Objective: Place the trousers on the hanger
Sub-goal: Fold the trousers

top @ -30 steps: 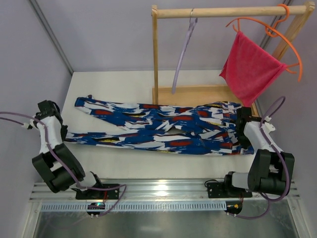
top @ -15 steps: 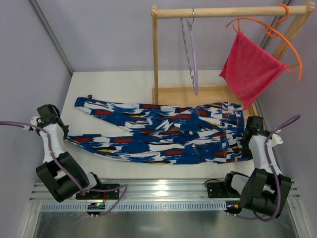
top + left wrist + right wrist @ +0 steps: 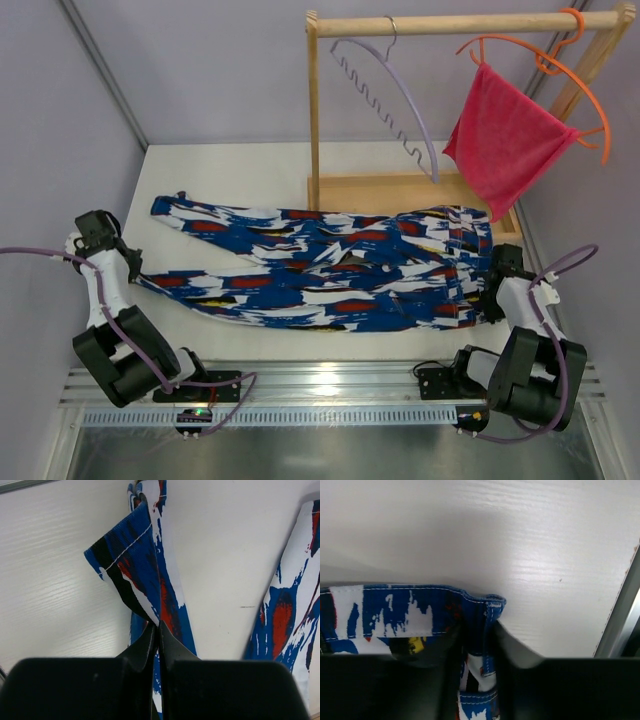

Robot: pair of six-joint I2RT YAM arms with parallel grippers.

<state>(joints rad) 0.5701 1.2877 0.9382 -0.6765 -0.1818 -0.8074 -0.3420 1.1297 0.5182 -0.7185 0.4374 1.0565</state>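
The blue patterned trousers [image 3: 320,265] lie stretched across the table, waist at the right, leg ends at the left. My left gripper [image 3: 132,274] is shut on the near leg's hem [image 3: 137,575], which lifts off the table in the left wrist view. My right gripper [image 3: 492,285] is closing on the waistband [image 3: 480,625], which lies between the jaws in the right wrist view. The pale lavender hanger [image 3: 395,95] with its zigzag bar hangs from the wooden rail [image 3: 460,24], turned broadside to the camera.
A wooden rack with an upright post [image 3: 313,110] and base board [image 3: 400,190] stands at the back right. An orange hanger [image 3: 560,70] carries a pink-red cloth [image 3: 505,140] at the rail's right end. Walls close in on both sides.
The lavender hanger has swung round on the rail from edge-on to broadside. Both grippers have pulled the trousers slightly toward the near edge, the near leg shifting most.
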